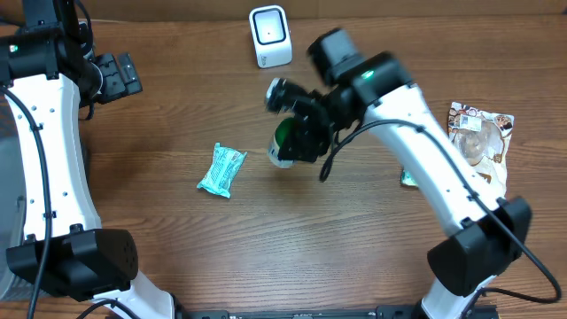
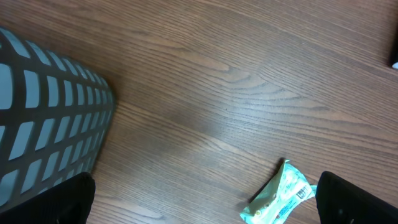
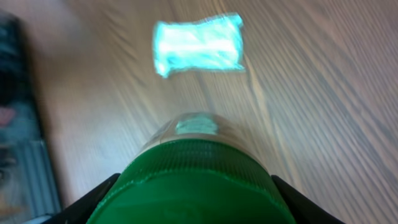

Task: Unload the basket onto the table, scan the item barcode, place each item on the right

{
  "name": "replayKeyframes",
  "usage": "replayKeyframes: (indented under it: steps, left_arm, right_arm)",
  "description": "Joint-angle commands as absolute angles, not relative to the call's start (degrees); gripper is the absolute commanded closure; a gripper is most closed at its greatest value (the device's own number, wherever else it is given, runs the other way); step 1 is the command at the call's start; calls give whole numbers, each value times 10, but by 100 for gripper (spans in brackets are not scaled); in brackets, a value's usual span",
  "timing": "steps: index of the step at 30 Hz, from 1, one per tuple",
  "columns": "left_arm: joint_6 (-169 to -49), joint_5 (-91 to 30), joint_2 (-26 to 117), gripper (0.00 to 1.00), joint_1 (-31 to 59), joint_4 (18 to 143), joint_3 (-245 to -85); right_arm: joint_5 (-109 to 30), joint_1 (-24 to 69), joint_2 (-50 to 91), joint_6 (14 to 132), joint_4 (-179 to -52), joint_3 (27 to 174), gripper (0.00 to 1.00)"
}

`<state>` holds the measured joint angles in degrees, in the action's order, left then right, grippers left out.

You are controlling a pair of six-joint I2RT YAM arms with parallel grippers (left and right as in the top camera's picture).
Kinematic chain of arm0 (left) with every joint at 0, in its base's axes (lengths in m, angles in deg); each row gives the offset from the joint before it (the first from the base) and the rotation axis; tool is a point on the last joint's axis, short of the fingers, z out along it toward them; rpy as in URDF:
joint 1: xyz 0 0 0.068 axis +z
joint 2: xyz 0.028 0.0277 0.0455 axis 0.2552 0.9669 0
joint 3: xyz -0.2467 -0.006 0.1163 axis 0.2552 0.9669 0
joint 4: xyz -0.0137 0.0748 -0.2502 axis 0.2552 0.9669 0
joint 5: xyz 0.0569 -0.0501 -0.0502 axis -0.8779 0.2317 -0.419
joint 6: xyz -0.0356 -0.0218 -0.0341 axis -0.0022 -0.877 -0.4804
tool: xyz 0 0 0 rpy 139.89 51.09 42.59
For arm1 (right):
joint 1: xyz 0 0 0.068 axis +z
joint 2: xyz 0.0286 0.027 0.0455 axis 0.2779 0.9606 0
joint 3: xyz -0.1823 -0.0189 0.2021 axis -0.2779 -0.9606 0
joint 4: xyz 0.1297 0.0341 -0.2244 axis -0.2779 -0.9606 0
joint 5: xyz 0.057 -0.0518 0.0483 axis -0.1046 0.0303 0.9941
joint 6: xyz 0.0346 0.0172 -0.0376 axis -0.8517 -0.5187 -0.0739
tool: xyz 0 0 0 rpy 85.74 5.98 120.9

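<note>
R gripper (image 1: 299, 135) pinches green-lidded jar (image 3: 193, 180) mid-table, still apart from scanner (image 1: 270, 35). L gripper (image 1: 118, 75) is spread wide. Risk: round lid slips when tilted, so barcode maybe misses the scanner.

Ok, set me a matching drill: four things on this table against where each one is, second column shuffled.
Things:
1. scanner
2. teal packet
3. green-capped container
4. printed pouch

Places:
A. held in the right tool
B. top middle of the overhead view
C. table's right edge
D. flat on the wood, left of the container

Pairs: 1-B, 2-D, 3-A, 4-C
</note>
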<state>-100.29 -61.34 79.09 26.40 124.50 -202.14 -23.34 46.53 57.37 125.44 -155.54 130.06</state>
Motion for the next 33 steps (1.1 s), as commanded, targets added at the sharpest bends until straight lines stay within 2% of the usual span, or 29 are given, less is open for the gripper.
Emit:
replayKeyframes:
  steps: [1,6,12,18,20,22,23,24,30,33]
  left_arm:
    - [-990,-616,777,0,264,1245,-2029]
    - [-990,-616,777,1,264,1245,-2029]
    - [-990,-616,777,0,264,1245,-2029]
    - [-990,-616,777,0,264,1245,-2029]
    - [-990,-616,777,0,264,1245,-2029]
    - [-990,-616,777,0,264,1245,-2029]
    - [-990,-616,777,0,264,1245,-2029]
    - [-990,-616,777,0,264,1245,-2029]
    - [-990,-616,777,1,264,1245,-2029]
    - [-990,-616,777,0,264,1245,-2029]
  right_arm:
    - [-346,484,567,1231,-1514,1238,39]
    - [-349,492,567,1231,-1410,1141,43]
    - [-370,491,567,1231,-1285,1040,43]
    - [-383,490,567,1230,-1265,1017,41]
    - [-383,490,567,1221,-1265,1017,26]
    - [-383,490,567,1199,-1264,1017,15]
    - [-383,490,567,1188,-1264,1017,4]
    - [-384,490,567,1171,-1264,1018,0]
    - [-383,488,567,1039,-1314,1067,0]
    - [-382,483,567,933,-1366,1124,0]
